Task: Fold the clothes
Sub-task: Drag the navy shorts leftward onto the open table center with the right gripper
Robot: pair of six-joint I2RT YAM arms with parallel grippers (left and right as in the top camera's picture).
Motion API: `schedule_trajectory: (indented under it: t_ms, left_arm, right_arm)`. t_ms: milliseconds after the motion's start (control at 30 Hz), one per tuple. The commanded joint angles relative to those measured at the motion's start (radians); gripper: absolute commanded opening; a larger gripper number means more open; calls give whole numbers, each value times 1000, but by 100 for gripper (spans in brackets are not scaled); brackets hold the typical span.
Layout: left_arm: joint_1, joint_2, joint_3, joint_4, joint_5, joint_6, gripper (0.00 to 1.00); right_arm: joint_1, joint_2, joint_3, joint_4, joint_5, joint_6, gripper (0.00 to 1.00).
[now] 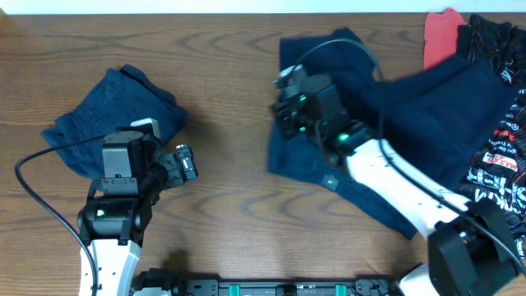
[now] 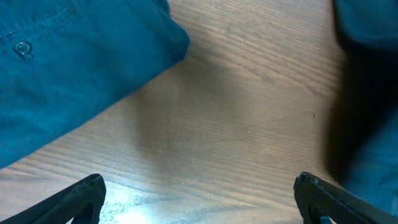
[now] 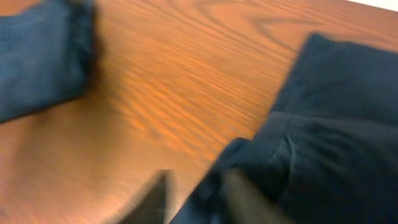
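Note:
A folded blue garment (image 1: pixel 107 115) lies at the left of the table; the left wrist view shows it at the upper left (image 2: pixel 62 74). My left gripper (image 1: pixel 187 164) hangs open and empty just right of it, over bare wood (image 2: pixel 199 199). A dark navy garment (image 1: pixel 427 99) is spread at the right. My right gripper (image 1: pixel 283 99) is at its left edge. In the blurred right wrist view, the fingers (image 3: pixel 199 199) open at a fold of the navy cloth (image 3: pixel 336 124).
A red cloth (image 1: pixel 441 37) and a black printed garment (image 1: pixel 501 156) lie at the far right edge. Bare wooden table (image 1: pixel 230 99) separates the two blue garments. The blue garment also shows in the right wrist view (image 3: pixel 37 62).

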Motion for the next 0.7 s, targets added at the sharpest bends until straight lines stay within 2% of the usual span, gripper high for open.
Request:
schedule_trajectory:
  t_ms: [0, 33, 67, 233, 400, 533, 667]
  left_arm:
    - [-2, 0, 18, -2, -1, -2, 98]
    - [-2, 0, 18, -2, -1, -2, 98]
    - [-2, 0, 18, -2, -1, -2, 98]
    - [-2, 0, 18, -3, 19, -12, 98]
    - [-2, 23, 16, 14, 161, -63, 98]
    - [-15, 95, 16, 18, 234, -93, 98]
    - [-76, 198, 16, 47, 235, -125, 98]
  right_arm:
    - [19, 17, 4, 12, 29, 14, 71]
    - [12, 11, 4, 2, 36, 10, 92]
    - [1, 1, 4, -13, 43, -3, 99]
    - [-99, -88, 4, -185, 72, -61, 99]
    - [-272, -201, 4, -396, 210, -38, 99]
    - [-414, -274, 4, -512, 201, -36, 99]
    - [-518, -321, 4, -602, 199, -37, 99]
